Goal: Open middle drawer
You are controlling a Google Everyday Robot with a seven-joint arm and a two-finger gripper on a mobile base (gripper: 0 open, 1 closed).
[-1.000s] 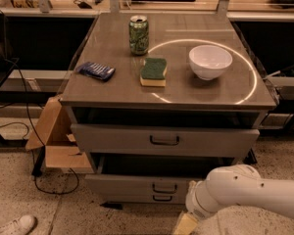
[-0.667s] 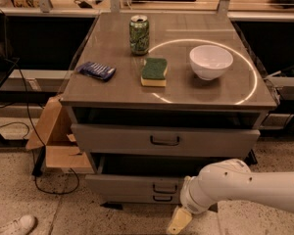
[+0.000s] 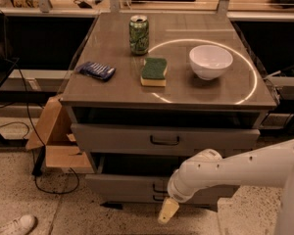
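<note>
Your gripper [image 3: 167,210] hangs just below the middle drawer [image 3: 122,185], under its handle [image 3: 159,187], presumably staged low to rise for a pull. Whether it is open or closed cannot be told.

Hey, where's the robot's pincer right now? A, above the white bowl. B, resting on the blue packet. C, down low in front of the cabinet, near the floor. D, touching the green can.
C: the pincer hangs low at the foot of the cabinet, below the uppermost drawer handle, well away from the white bowl, green can and blue packet on top.
</note>
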